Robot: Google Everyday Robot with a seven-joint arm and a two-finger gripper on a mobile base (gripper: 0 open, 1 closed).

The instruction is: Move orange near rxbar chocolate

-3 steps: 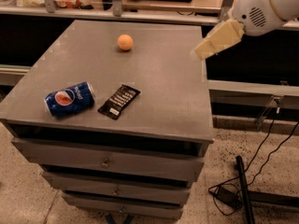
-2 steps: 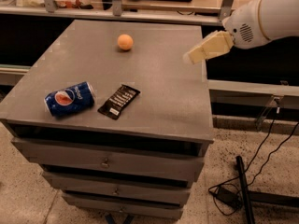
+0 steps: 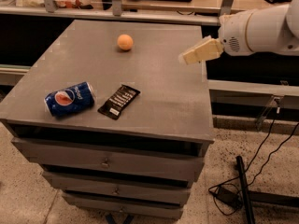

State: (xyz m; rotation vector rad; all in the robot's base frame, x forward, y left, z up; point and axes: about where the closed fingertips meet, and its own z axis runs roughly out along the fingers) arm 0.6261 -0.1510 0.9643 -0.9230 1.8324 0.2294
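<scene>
Three items on counter: orange alone at the back; rxbar chocolate near front, just beside Pepsi can. Gripper hovers over right edge, pointed toward orange, likely approaching; open or closed, cannot tell.

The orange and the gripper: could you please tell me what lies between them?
Only bare grey tabletop, in the camera view, separates the orange from the gripper, which hovers over the table's right side.
</scene>
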